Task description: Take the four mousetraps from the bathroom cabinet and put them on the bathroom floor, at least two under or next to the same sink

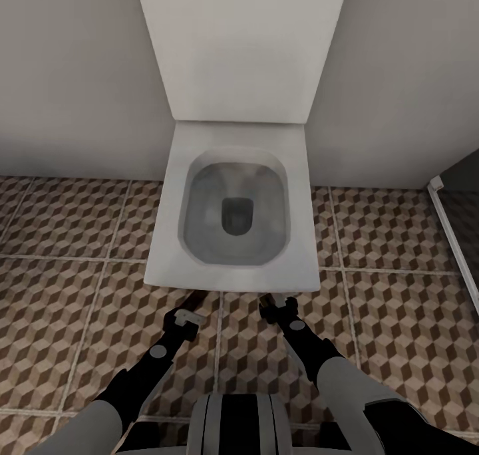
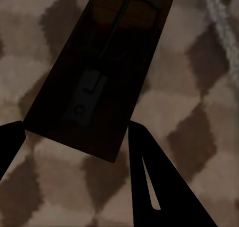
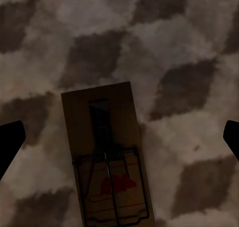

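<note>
Item: my trunk, nearest, white and black, low in the head view.

Item: my left fingers (image 1: pixel 188 316), lowered just over the bathroom floor (image 1: pixel 60 269), close to the near left edge of the white fixture. In the left wrist view the fingers (image 2: pixel 149 182) stand apart, with a mousetrap (image 2: pixel 99 77) lying flat on the cube-patterned tiles between and beyond them; whether a tip touches the board I cannot tell. Board dark brown, wire bar and catch on top.

Item: my right fingers (image 1: pixel 278 306), likewise low over the floor, near the fixture's near right edge. In the right wrist view the tips (image 3: pixel 10 145) are spread wide, well clear of a second mousetrap (image 3: pixel 107 157) lying flat on the tiles between them; a red mark sits under its wire frame.

Item: white boxy fixture (image 1: pixel 233 209) with a grey bowl and dark drain, directly beyond both hands, backed by a tall white panel against the pale wall.

Item: a white-framed edge (image 1: pixel 452 232), far right.
</note>
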### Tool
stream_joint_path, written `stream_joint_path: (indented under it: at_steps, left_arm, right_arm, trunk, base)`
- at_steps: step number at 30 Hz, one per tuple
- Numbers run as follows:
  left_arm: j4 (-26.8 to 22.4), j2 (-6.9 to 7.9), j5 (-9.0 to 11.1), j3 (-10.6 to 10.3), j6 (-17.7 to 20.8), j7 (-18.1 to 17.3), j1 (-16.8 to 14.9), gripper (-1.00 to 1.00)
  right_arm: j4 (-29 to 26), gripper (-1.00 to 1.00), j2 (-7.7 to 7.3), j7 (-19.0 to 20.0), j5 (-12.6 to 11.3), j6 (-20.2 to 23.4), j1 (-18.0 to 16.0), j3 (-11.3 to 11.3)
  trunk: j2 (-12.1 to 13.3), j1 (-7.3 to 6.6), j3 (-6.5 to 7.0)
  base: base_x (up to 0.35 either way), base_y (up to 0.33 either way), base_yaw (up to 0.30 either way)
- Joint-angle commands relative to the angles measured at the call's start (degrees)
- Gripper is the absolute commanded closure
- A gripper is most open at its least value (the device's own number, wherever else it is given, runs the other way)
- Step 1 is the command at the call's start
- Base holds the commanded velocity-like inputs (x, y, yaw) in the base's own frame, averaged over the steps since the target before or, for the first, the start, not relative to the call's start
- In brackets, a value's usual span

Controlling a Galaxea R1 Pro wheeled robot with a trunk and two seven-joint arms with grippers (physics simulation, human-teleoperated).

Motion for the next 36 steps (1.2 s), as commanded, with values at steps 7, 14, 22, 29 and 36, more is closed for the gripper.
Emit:
stream_joint_path:
  at_steps: [7,14,22,29,36]
  left_arm:
    - [0.78,0.07,0.17,-0.52,-0.17,0.76,-0.05,1.00]
    - [1.37,0.06,0.17,-0.52,-0.23,0.76,-0.03,1.00]
    - [2.01,0.06,0.17,-0.52,-0.23,0.76,-0.01,1.00]
    - [2.09,0.06,0.17,-0.52,-0.23,0.72,-0.03,1.00]
    - [2.35,-0.01,0.17,-0.52,-0.53,0.75,-0.05,1.00]
  right_arm:
    - [0.06,-1.00,-0.02,-0.37,0.25,-0.11,-0.03,0.32]
    - [0.06,-1.00,-0.02,-0.37,0.25,-0.95,-0.03,0.32]
    - [0.06,-1.00,-0.02,-0.37,0.30,-1.13,-0.03,0.32]
    - [0.06,-1.00,-0.02,-0.37,0.25,-1.13,-0.03,0.32]
    - [0.06,-1.00,-0.02,-0.37,0.23,-1.13,-0.03,0.32]
  trunk:
    - [-0.01,-0.01,-0.02]
    - [-0.01,-0.01,-0.02]
    - [-0.01,-0.01,-0.02]
    - [-0.01,-0.01,-0.02]
    - [-0.01,-0.01,-0.02]
  base:
    - [0.000,0.000,0.000]
    - [0.000,0.000,0.000]
    - [0.000,0.000,0.000]
    - [0.000,0.000,0.000]
    - [0.000,0.000,0.000]
